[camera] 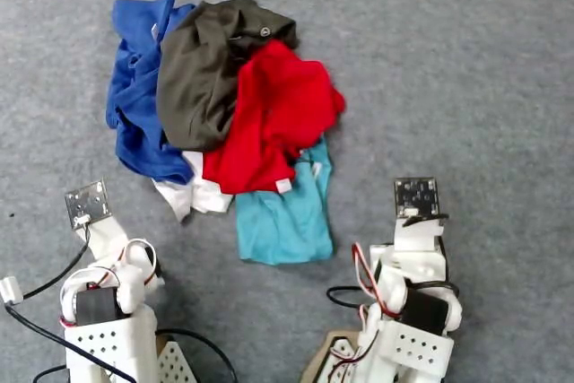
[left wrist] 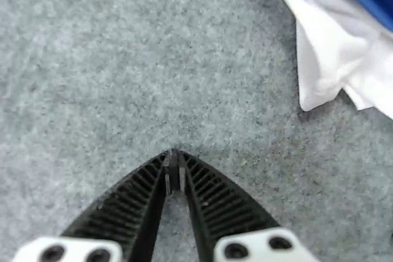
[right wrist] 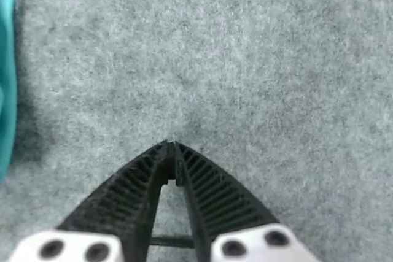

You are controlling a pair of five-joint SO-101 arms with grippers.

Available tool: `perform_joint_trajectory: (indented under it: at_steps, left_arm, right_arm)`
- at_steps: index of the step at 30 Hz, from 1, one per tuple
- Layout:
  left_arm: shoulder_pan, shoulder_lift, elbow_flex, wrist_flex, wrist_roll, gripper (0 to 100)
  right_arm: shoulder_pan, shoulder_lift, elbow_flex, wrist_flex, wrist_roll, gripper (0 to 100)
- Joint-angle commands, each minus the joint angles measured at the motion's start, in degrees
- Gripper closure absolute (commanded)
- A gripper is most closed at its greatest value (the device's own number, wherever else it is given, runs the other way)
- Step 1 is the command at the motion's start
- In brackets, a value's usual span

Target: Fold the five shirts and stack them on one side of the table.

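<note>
Shirts (camera: 235, 114) heaped, white label (camera: 283, 186) print unreadable

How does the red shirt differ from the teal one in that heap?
The red shirt is bunched and wrinkled; the teal shirt lies flatter. The red shirt lies on top, covering part of the teal shirt. Both are unfolded.

High view: fixed overhead, facing down, far, whole table (camera: 502, 87); left wrist view: close, downward, sharing white shirt (left wrist: 331, 59) edge; right wrist view: close, downward, sharing teal shirt (right wrist: 6, 59) edge.
</note>
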Motion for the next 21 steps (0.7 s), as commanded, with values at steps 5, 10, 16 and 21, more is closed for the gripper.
perform_joint_trajectory:
  at_steps: [5, 10, 16, 21]
  left_arm:
    - [4.04, -4.09, 0.26, -1.32, 0.53, 98]
    - [3.60, -4.09, -0.62, -15.47, 0.53, 98]
    - [3.69, -4.09, -1.58, -29.45, 0.53, 98]
    - [3.60, -4.09, -1.49, -30.77, 0.53, 98]
  right_arm:
    - [0.66, -5.32, -0.04, 0.44, -0.35, 99.3]
    - [0.66, -5.32, -0.04, 0.44, -0.35, 99.3]
    - [0.66, -5.32, -0.04, 0.44, -0.35, 99.3]
    - [0.66, -5.32, -0.04, 0.44, -0.35, 99.3]
